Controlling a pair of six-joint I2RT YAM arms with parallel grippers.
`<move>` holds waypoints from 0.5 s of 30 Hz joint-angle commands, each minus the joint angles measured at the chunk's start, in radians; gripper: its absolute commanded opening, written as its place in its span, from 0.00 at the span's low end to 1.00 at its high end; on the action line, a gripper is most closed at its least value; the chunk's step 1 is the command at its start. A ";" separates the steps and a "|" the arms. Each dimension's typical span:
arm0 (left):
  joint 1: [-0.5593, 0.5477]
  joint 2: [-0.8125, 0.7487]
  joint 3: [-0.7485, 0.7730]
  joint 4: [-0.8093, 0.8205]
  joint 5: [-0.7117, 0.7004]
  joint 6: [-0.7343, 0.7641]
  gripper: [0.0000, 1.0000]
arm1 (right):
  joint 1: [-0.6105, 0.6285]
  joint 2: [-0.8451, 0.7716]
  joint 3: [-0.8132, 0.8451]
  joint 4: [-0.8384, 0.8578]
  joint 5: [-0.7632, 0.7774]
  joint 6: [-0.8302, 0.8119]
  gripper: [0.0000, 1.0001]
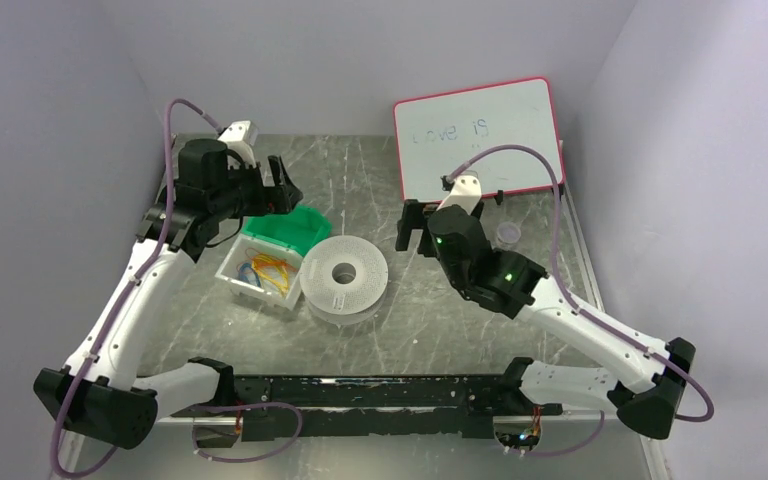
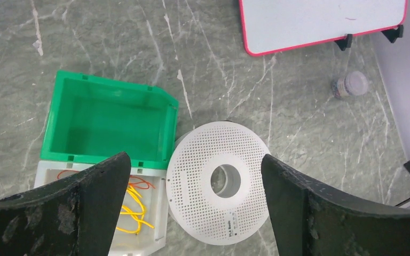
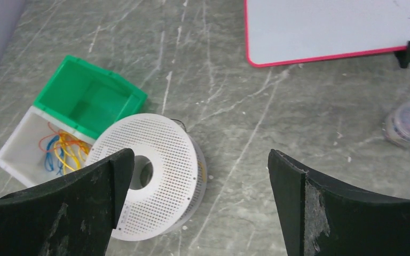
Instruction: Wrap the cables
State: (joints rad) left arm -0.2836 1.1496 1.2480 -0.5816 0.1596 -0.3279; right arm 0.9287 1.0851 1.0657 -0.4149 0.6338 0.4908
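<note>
The cables (image 3: 45, 141) are thread-thin orange-red wire. They lie slack in loose, irregular loops inside the open white tray (image 3: 16, 150), tangled with yellow wire loops (image 3: 66, 154) and blue wire loops (image 3: 49, 160). That tray rests on the worktop (image 3: 277, 160), against the green bin (image 3: 85, 96) and just beside the white perforated spool (image 3: 165, 160).

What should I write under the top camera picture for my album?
The left tool and right tool, both open, hover by a white spool, green bin and white tray of coloured wires.
</note>
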 commanded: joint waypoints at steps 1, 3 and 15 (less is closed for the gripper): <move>-0.006 -0.027 0.016 -0.070 -0.060 0.033 0.96 | -0.003 -0.041 -0.031 -0.098 0.072 0.034 1.00; -0.006 -0.041 -0.004 -0.084 -0.086 0.017 0.96 | -0.002 -0.067 -0.071 -0.060 0.031 0.008 1.00; -0.006 -0.135 -0.161 -0.118 -0.152 -0.102 0.96 | -0.002 -0.078 -0.157 0.011 -0.146 -0.059 1.00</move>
State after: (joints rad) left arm -0.2855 1.0382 1.1221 -0.6762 0.0284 -0.3878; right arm 0.9287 1.0126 0.9260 -0.4458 0.5648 0.4725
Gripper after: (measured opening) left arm 0.962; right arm 0.997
